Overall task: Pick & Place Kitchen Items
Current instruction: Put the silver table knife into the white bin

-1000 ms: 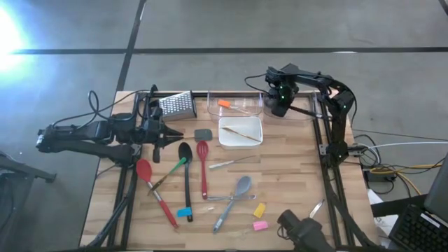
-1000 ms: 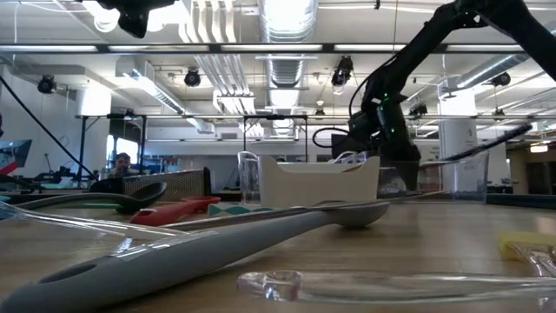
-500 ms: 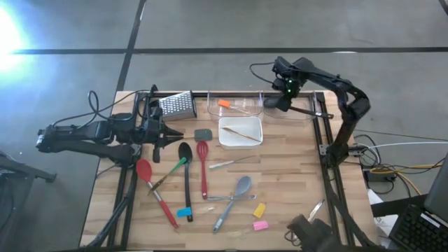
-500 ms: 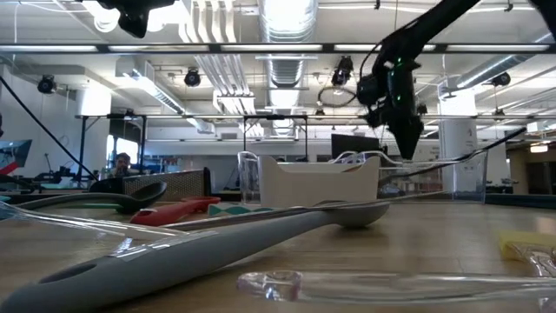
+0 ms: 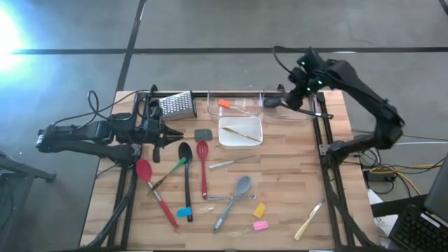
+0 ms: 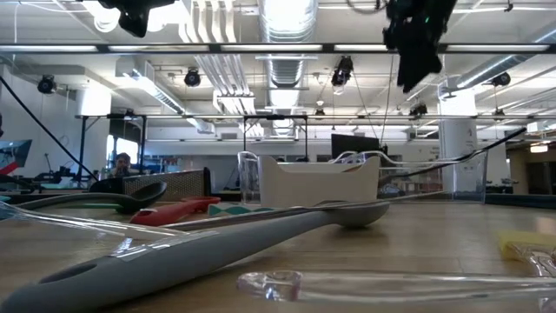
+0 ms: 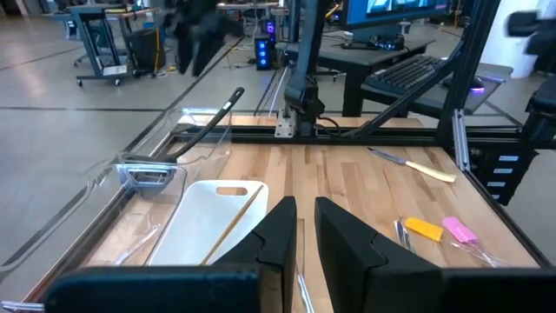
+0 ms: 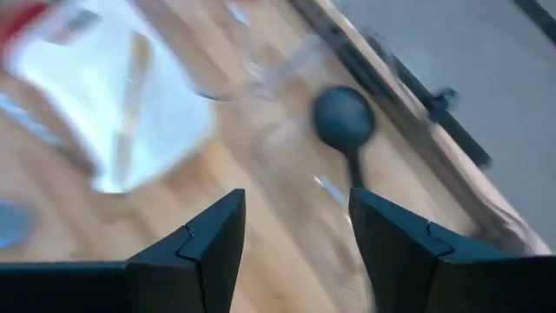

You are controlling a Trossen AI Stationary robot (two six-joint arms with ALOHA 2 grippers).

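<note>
I am holding my right gripper wide apart and empty, hovering above the black spoon in the clear bin.

Right arm reached from the table's right side up and over to the far right corner, elbow bent out to the right, wrist pitched down. Right gripper hung raised well above the tabletop, high in the low view, fingers spread apart, nothing between them. Left arm lay folded and raised along the table's left edge, pointing inward. Left gripper hung well above the surface, fingers pointing across the table with only a narrow gap between them, empty.
</note>
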